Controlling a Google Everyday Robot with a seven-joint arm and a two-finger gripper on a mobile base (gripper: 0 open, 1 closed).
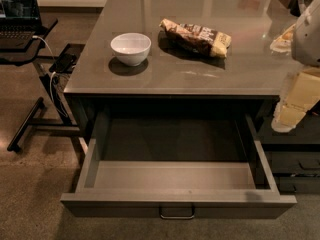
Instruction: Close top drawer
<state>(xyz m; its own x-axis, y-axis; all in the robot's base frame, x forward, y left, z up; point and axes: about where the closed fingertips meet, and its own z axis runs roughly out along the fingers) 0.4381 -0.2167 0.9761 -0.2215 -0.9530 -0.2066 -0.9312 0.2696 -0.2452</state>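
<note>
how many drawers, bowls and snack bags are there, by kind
open drawers: 1, the top drawer
shut drawer fronts: 2
bowls: 1, the white bowl
snack bags: 1, the snack bag
total: 5
The gripper hangs at the right, off the counter edge, above the shut fronts.

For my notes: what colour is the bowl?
White bowl, camera view; the gripper is at the right edge.
</note>
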